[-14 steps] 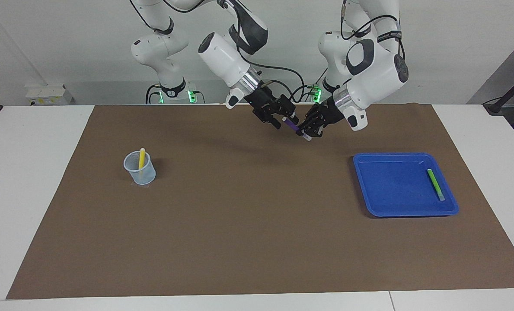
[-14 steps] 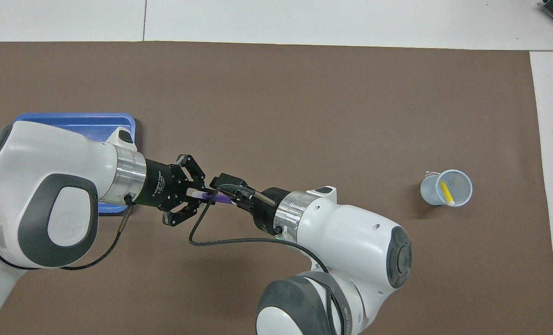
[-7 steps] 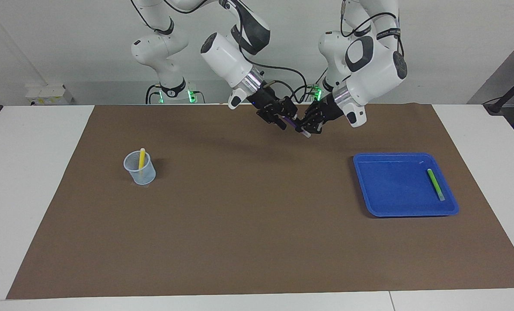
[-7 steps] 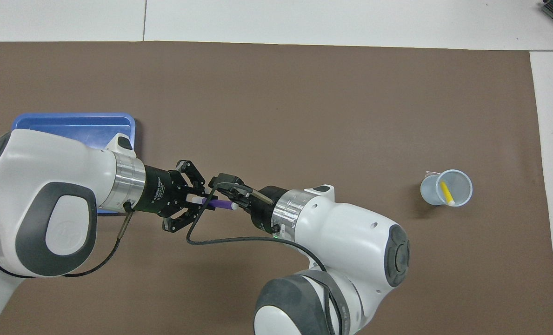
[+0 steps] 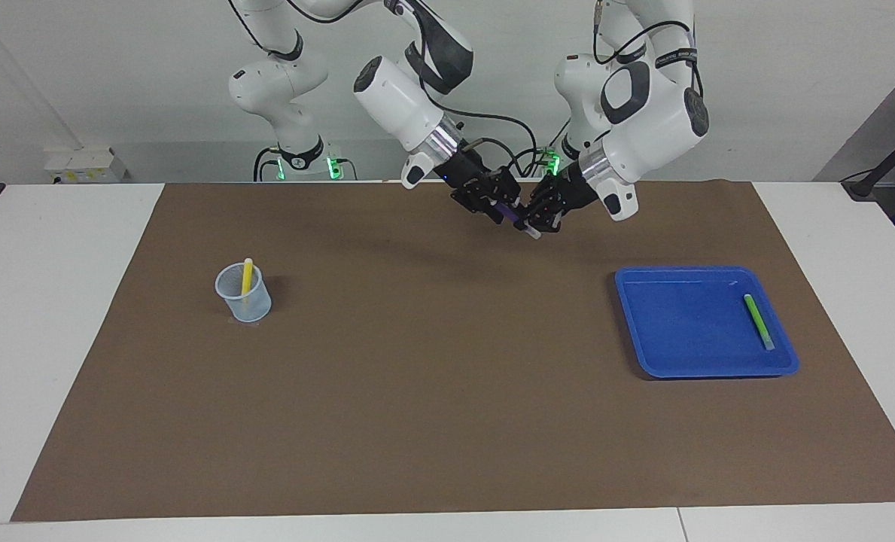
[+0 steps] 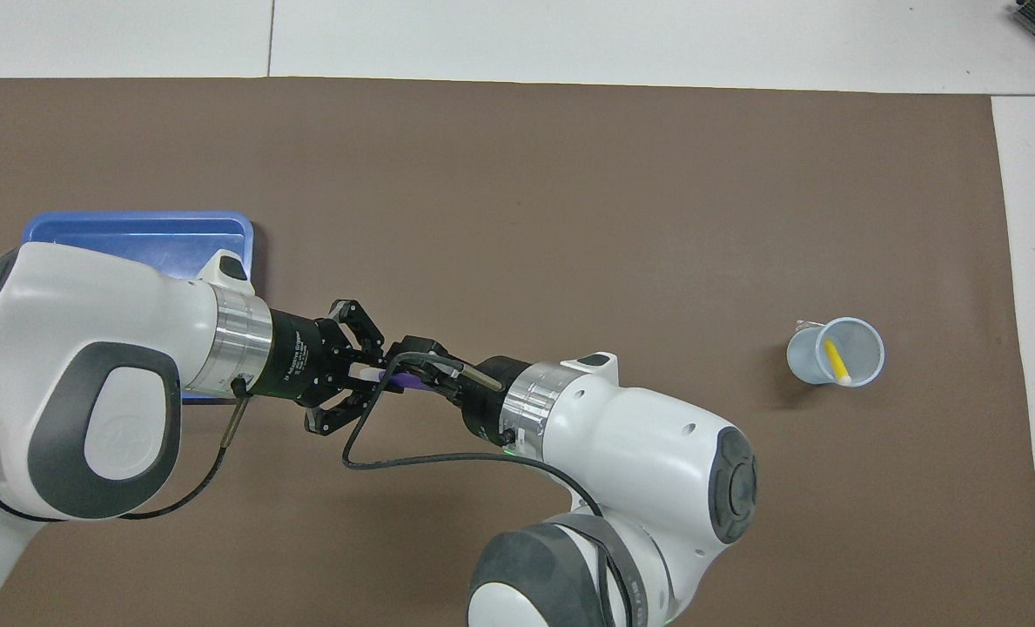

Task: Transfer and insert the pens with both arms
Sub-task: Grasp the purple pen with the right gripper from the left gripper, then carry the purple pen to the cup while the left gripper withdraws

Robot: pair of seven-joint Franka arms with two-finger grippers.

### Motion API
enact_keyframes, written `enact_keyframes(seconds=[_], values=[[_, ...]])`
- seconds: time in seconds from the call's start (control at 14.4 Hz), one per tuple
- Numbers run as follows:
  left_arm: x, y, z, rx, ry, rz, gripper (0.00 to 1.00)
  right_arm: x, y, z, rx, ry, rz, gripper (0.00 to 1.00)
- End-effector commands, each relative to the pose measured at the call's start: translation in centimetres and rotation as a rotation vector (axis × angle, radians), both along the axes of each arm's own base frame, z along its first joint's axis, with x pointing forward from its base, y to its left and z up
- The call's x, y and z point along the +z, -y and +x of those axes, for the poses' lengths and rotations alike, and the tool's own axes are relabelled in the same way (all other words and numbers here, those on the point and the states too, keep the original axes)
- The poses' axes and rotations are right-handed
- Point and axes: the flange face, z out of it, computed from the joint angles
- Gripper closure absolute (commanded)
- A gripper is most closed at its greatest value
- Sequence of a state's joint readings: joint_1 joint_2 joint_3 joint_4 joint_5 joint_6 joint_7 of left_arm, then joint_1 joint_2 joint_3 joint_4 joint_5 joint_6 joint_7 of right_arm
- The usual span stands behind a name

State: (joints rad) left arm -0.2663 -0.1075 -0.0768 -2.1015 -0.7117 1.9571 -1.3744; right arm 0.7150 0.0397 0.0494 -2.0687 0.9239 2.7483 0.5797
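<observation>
Near the mat's robot-side edge, in the facing view, the left gripper (image 5: 535, 223) and right gripper (image 5: 504, 211) meet in the air over the brown mat (image 5: 447, 421). The left one pinches the purple pen (image 5: 519, 224); whether the right one's fingers have closed on it I cannot tell. A yellow pen (image 5: 247, 276) stands in the clear cup (image 5: 243, 293) toward the right arm's end. A green pen (image 5: 758, 321) lies in the blue tray (image 5: 688, 324) toward the left arm's end.

From overhead, the purple pen (image 6: 406, 380) spans between the left gripper (image 6: 376, 376) and right gripper (image 6: 421, 376).
</observation>
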Motion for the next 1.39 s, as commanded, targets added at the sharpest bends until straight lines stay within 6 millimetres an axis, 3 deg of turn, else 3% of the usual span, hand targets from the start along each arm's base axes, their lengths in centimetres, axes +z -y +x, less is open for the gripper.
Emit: enact_keyframes(seconds=[0.0, 0.21, 0.42, 0.62, 1.18, 1.32], values=[[0.27, -0.07, -0.99, 0.026, 0.001, -0.013, 1.00, -0.02, 0.10, -0.34, -0.009, -0.023, 0.017, 0.51], [0.41, -0.15, -1.02, 0.027, 0.003, -0.013, 1.00, -0.02, 0.10, -0.34, -0.011, -0.025, 0.018, 0.71], [0.58, -0.17, -1.04, 0.033, 0.004, -0.014, 1.00, -0.02, 0.03, -0.40, -0.018, -0.034, 0.022, 0.72], [0.65, -0.10, -1.12, 0.030, 0.004, -0.014, 1.00, -0.15, -0.17, -0.71, -0.012, -0.037, 0.019, 0.99], [0.75, 0.36, -1.32, 0.019, 0.011, -0.014, 1.00, -0.34, -0.11, -0.71, -0.006, -0.045, 0.016, 1.00], [0.78, 0.34, -1.26, 0.021, 0.016, -0.014, 0.61, -0.44, -0.13, -0.79, 0.014, -0.053, 0.012, 1.00]])
